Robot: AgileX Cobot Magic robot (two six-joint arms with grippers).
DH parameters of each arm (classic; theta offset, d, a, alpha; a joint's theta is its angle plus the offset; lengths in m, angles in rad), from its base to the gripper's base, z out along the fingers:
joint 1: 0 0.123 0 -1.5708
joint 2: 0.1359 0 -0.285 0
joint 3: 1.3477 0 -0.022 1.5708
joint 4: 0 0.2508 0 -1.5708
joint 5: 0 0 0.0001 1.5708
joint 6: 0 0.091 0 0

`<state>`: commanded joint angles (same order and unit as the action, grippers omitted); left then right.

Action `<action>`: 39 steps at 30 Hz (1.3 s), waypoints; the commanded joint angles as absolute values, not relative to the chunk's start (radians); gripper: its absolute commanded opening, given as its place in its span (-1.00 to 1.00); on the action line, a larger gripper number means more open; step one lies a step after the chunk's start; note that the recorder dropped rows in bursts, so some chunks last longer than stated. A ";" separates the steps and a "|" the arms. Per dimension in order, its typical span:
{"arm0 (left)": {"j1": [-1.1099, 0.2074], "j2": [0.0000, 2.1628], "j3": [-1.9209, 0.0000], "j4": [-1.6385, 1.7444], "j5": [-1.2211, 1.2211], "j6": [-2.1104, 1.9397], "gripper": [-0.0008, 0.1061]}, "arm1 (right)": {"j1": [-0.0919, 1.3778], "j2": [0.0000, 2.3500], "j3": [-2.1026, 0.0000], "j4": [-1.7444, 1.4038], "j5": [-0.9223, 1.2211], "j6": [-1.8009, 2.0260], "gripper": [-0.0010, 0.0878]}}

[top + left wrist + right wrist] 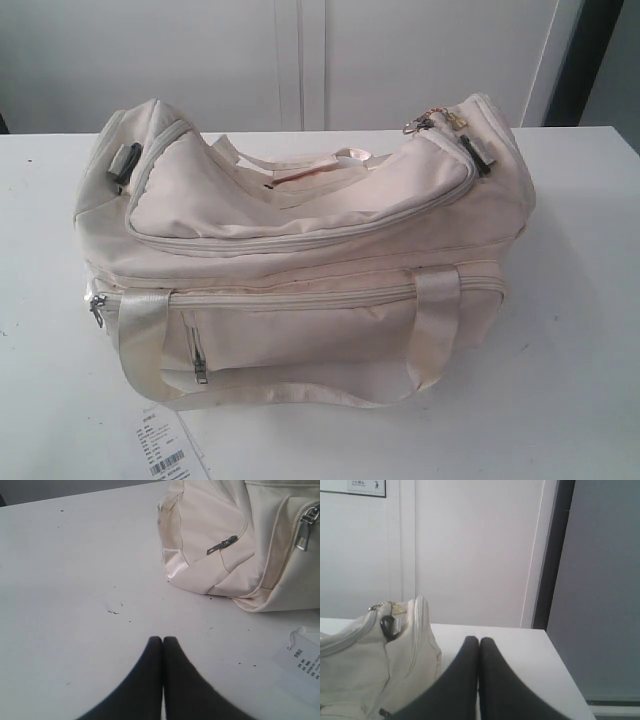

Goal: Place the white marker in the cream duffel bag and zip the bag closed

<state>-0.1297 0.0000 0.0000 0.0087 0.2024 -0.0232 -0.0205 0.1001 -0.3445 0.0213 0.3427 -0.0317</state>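
The left gripper (162, 641) hovers near the left end of the cream duffel bag (300, 260), jaws pressed together, holding nothing. The bag sits centred on the table (590, 330), probably so that both arms can reach it. The white marker is nowhere visible. Beside the bag's right end, the right gripper (479, 641) is likewise closed and empty.

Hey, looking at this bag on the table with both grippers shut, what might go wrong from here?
1. No white marker shows in any view, so it may be hard to find against the white table.
2. The cream duffel bag is soft and slumped. A one-armed tug on its zipper pulls might drag the bag instead of running the zipper.
3. The rear strap handle lies along the top flap and could snag in the zipper.
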 joint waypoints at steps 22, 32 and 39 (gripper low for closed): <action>-0.130 0.000 0.000 0.009 0.202 -0.023 -0.99 | -0.020 0.000 -0.055 0.000 0.341 0.000 -0.98; -0.130 0.000 0.000 0.009 0.202 -0.023 -0.99 | -0.020 0.000 0.000 0.006 0.335 0.000 -0.98; -0.130 0.000 0.000 0.009 0.202 -0.023 -0.99 | -0.020 0.000 0.000 0.006 0.337 0.000 -0.98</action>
<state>-0.1297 0.0000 0.0000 0.0087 0.2023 -0.0232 -0.0205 0.0000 0.0000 0.0058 0.3370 0.0000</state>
